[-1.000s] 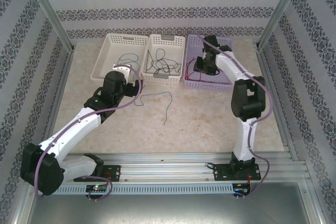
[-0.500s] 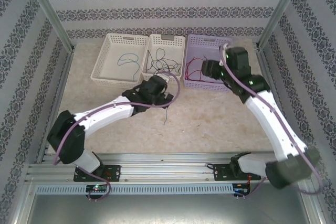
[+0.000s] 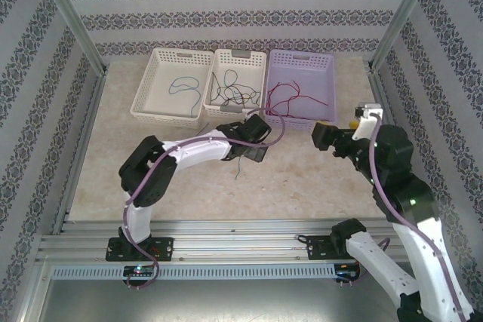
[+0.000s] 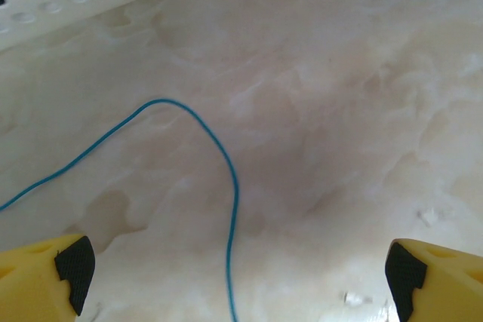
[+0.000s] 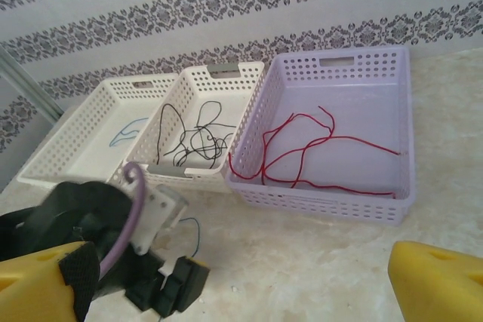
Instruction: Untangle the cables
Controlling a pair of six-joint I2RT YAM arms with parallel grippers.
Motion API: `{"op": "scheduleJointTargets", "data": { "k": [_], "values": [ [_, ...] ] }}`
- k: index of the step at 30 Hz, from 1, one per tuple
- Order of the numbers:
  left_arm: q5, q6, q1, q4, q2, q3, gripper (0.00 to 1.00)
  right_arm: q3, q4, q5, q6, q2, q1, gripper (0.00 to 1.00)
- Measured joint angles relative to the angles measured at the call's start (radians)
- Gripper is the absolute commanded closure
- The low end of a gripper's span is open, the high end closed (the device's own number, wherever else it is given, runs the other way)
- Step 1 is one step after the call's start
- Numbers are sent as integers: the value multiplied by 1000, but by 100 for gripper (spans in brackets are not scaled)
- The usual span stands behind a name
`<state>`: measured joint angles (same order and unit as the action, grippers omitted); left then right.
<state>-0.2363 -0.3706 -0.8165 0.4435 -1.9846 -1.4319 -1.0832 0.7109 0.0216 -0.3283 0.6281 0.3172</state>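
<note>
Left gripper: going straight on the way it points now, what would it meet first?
Most likely the teal cable, which lies on the table between the open fingers of the left gripper. How far off it is I cannot tell.

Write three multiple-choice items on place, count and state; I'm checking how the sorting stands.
1. The red cables lie: A in the lilac basket; B in the middle basket; C between the jaws.
2. Baskets on the table: A two; B three; C four.
3. Over the loose teal cable, the left arm's jaws are: A shut on it; B open; C gripping a basket.
Answers: A, red strands cross the lilac floor; B, two white baskets plus the lilac one; B, they stand wide apart, the cable free between them.
</note>
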Motion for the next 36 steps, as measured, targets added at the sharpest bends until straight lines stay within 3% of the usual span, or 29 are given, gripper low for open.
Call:
{"op": "scheduleJointTargets", "data": {
  "k": [5, 8, 12, 17, 33, 36],
  "values": [
    [0, -64, 1, 19, -90, -81, 6, 0, 71, -6, 3, -57, 0, 2],
    [0, -97, 12, 21, -114, -87, 21, -1, 109, -12, 4, -85, 0, 2],
    [6, -133, 35, 20, -143, -87, 23, -5, 151, -15, 8, -124, 0, 2],
    [19, -159, 47, 14, -162, -99, 34, -23, 183, -41, 6, -142, 0, 2],
    [18, -218, 68, -10, -200, -141, 99, -81, 226, -109, -16, -174, 0, 2],
    [15, -229, 70, -10, -200, -141, 100, -81, 236, -114, -17, -181, 0, 2]
  ]
}}
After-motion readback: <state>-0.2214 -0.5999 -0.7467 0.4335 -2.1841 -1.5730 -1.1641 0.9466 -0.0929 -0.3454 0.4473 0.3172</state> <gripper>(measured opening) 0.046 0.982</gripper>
